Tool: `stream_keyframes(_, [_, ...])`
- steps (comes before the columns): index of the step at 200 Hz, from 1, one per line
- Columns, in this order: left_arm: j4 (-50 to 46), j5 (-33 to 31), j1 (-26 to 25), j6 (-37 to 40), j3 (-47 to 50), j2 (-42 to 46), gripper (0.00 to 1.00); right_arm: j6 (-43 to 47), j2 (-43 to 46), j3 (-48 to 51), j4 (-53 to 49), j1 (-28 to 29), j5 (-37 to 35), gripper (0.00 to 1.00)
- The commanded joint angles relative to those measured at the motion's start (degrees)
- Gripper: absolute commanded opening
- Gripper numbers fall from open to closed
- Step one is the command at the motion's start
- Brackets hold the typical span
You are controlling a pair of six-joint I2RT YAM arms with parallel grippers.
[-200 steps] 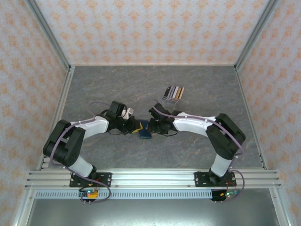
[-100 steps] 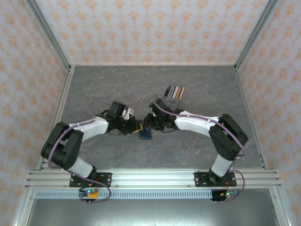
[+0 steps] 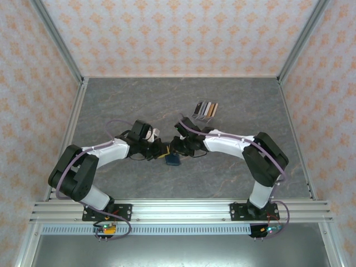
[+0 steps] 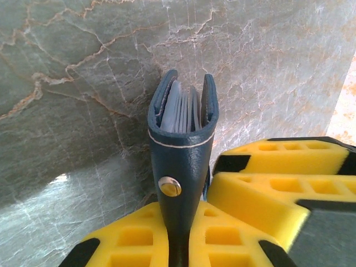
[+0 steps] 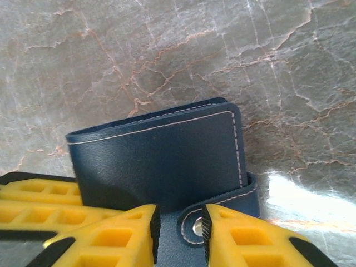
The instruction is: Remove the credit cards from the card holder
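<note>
- card holder point(image 3: 173, 159): mid-table, on edge, clenched in left gripper point(image 4: 178, 245); cards point(image 4: 182, 111) inside.
- right gripper point(image 5: 179, 233): has closed in since a second ago, fingers straddling snap tab point(image 5: 222, 214); grasp cannot be told.
- judgement: unsnapping likely next.

Right gripper point(image 3: 177, 148) slid left, left gripper point(image 3: 160, 150) stayed put; the right closed in over the card holder point(image 3: 173, 161), which showed less from above.

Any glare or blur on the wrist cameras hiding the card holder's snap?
Left wrist: card holder and snap sharp, glare on the table lower left. Right wrist: snap readable, bright glare patch on the table right of it.
</note>
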State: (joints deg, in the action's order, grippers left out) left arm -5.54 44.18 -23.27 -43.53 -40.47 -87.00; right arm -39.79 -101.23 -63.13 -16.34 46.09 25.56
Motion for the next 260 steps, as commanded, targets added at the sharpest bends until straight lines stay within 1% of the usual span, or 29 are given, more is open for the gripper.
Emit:
stream_keyframes(1, [0.49,-0.94,-0.32,-1.01,-2.38,2.0,0.0,2.25,-1.42,-1.77,-2.91,0.15,0.29,0.29])
stream_keyframes(30, [0.35,-1.03,-0.44,-1.2,-2.81,2.18,0.0,3.22,-1.86,-2.64,-4.64,0.15,-0.68,0.32])
stream_keyframes(62, [0.39,-1.31,-0.44,-1.21,-2.78,2.3,0.0,4.22,-2.66,-3.39,-6.54,0.23,-1.54,0.32])
stream_keyframes(86, [-0.43,-1.98,-0.41,-0.86,-3.15,2.71,0.0,5.09,-3.31,-4.58,-9.42,0.65,-4.62,0.31])
stream_keyframes(108, [-1.35,-2.35,-0.44,-0.68,-3.47,2.97,0.0,5.58,-3.73,-5.57,-12.4,0.94,-8.76,0.29])
stream_keyframes(126, [-2.4,-2.67,-0.45,-0.21,-3.8,3.15,0.0,5.31,-3.71,-5.68,-13.98,1.11,-11.88,0.23])
stream_keyframes(169, [-3.95,-3.82,-0.52,0.61,-3.76,2.91,0.0,4.11,-3.15,-4.98,-15.22,1.11,-15.59,0.17])
stream_keyframes(205, [-4.27,-4.1,-0.46,0.79,-3.53,2.22,0.0,3.47,-2.92,-5.06,-16.0,1.11,-17.87,0.16])
stream_keyframes(260, [-4.18,-3.84,-0.48,0.73,-3.85,1.26,0.0,4.17,-3.95,-5.42,-16.18,1.11,-18.81,0.13])
